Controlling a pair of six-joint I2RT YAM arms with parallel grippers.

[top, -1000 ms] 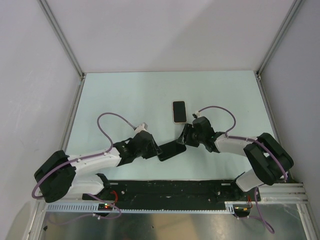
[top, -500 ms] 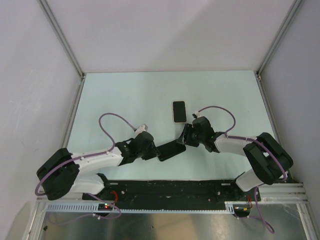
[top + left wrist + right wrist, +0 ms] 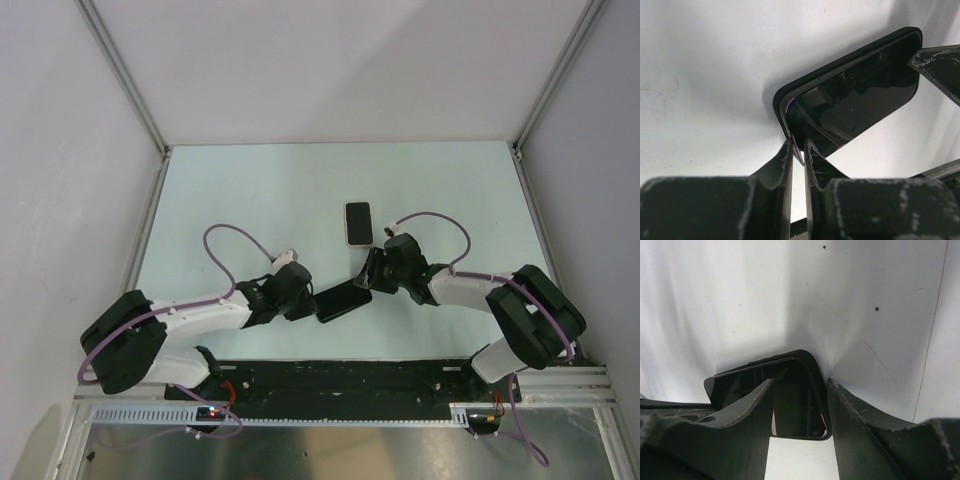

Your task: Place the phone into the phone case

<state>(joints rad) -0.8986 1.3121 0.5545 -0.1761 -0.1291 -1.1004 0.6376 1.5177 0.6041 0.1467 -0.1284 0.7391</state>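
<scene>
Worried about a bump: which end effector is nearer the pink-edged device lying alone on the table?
Right. The right end effector is just on the near side of the pink-edged device; the left end effector is farther, near-left, on the black phone.

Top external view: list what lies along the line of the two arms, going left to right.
In order: left arm's shoulder → left arm's fingers → black phone case → right arm's fingers → right arm's shoulder. The pink-edged phone behind overlaps the case's span, so it is left out.

A pale green table (image 3: pixel 250 190) is enclosed by plain white walls (image 3: pixel 330 60), which are held by grey metal posts (image 3: pixel 118 68).
</scene>
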